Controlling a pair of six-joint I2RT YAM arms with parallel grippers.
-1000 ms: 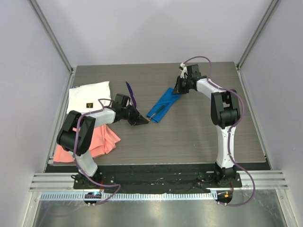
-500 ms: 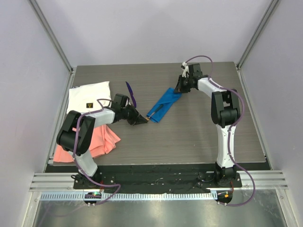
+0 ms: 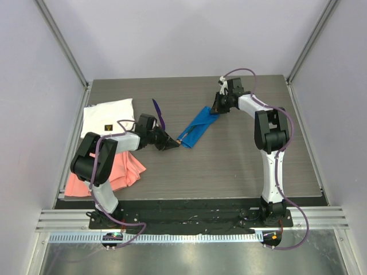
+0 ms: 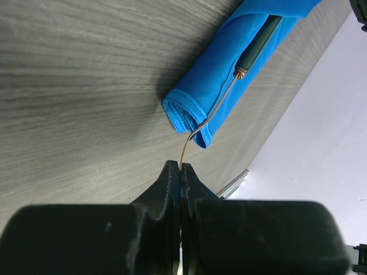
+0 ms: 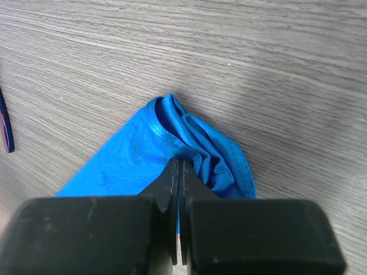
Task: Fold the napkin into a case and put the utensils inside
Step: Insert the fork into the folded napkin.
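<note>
Down at the left fingers (image 4: 171, 182), it's a tight pinch: they're pressed together on the very tip of the thin tan stem of the green-handled utensil (image 4: 261, 43). That stem looks like slim, stiff metal, and it's bowed over the open end of the case (image 4: 195, 91). I'd expect it to push cleanly rather than flex. A hold nearer the dark handle would steer it better, but the handle lies along the blue fold with its far end under cloth.

Across at the other end, the right fingers (image 5: 167, 186) are shut too, nipping a bunched corner of the same blue napkin. It's soft, light, slack stuff that will drag and rumple rather than keep its shape. Pinning that corner is probably what stops the pouch sliding on the smooth bench (image 3: 241, 166).

Further out, the purple utensil (image 3: 159, 114) lies on bare bench, near the case but apart from it, not yet inside. It's glossy plastic and likely slick, so take it mid-length. Well off to the left sit the white cloth (image 3: 106, 112) and the salmon-pink cloth (image 3: 123, 169).
</note>
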